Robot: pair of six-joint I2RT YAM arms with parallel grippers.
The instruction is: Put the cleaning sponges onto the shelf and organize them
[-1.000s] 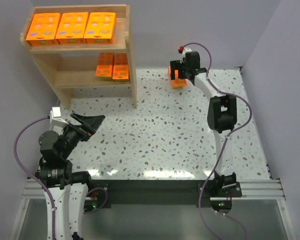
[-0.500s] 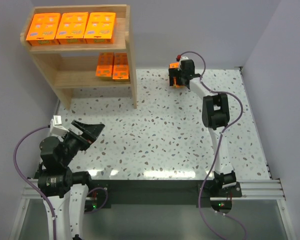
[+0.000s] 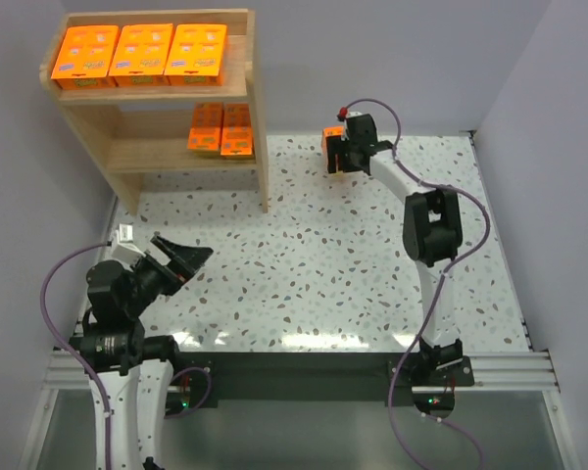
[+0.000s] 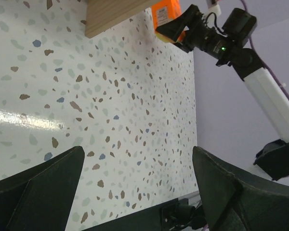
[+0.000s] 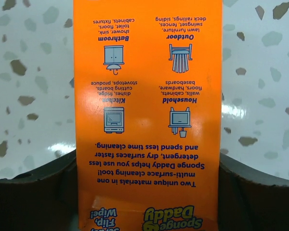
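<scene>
Lengthwise, the sponge pack point(image 5: 144, 96) juts from the right gripper point(image 5: 145, 195).

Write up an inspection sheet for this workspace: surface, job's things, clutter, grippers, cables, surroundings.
Surface: speckled terrazzo table, with some glare near the front edge.
Job's things: wooden shelf at the far left. Three Sponge Daddy packs lie in a row on its top tier, and two more packs are on the lower tier at its right end. The sixth pack is held above the table, right of the shelf.
Clutter: nothing seen.
Grippers: right gripper is shut on the sixth pack. Left gripper is open and empty, near its base.
Cables: a purple cable loops along the left arm and another along the right arm.
Surroundings: pale lilac walls and a metal rail at the near edge.
</scene>
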